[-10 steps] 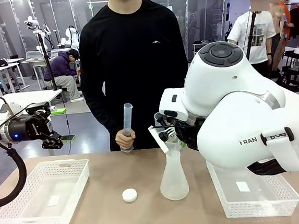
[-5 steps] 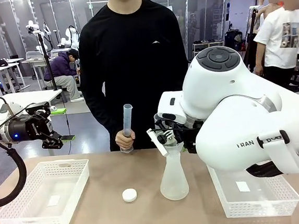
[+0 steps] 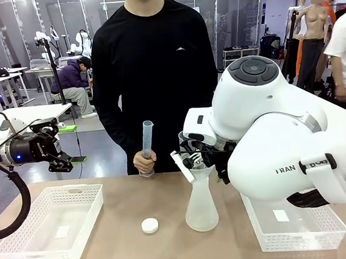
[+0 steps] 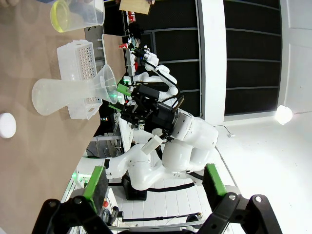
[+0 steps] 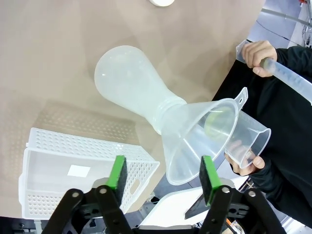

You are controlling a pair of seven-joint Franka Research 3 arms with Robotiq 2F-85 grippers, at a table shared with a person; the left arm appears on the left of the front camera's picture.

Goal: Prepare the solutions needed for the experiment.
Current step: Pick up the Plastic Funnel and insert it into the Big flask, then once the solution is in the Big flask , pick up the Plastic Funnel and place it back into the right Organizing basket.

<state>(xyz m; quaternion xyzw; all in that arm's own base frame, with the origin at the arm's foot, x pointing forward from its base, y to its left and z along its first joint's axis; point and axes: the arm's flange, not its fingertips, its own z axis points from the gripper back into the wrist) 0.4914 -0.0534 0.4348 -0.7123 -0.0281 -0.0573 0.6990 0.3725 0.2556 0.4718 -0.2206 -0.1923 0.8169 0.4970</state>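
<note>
A clear conical flask (image 3: pixel 201 207) stands mid-table with a translucent funnel (image 3: pixel 195 166) seated in its neck. My right gripper (image 3: pixel 195 158) hovers at the funnel, open; in the right wrist view its green pads (image 5: pixel 117 173) flank the funnel's (image 5: pixel 200 139) rim with gaps either side. The solutions, pale yellow liquid (image 4: pixel 60 15), sit in a clear beaker (image 5: pixel 247 141) that the person's hand (image 5: pixel 243 165) holds by the funnel. Their other hand holds a graduated cylinder (image 3: pixel 147 145) upright. My left gripper (image 3: pixel 65 161) hangs open high at the left, its fingers (image 4: pixel 95 181) empty.
A white round cap (image 3: pixel 149 225) lies to the left of the flask. One white perforated basket (image 3: pixel 26 251) sits at the front left and another (image 3: pixel 273 237) at the front right, under my right arm. The person stands at the far edge.
My right gripper has opened and let go of the funnel, which now rests upright in the flask's neck. The left arm and the cylinder have not moved.
</note>
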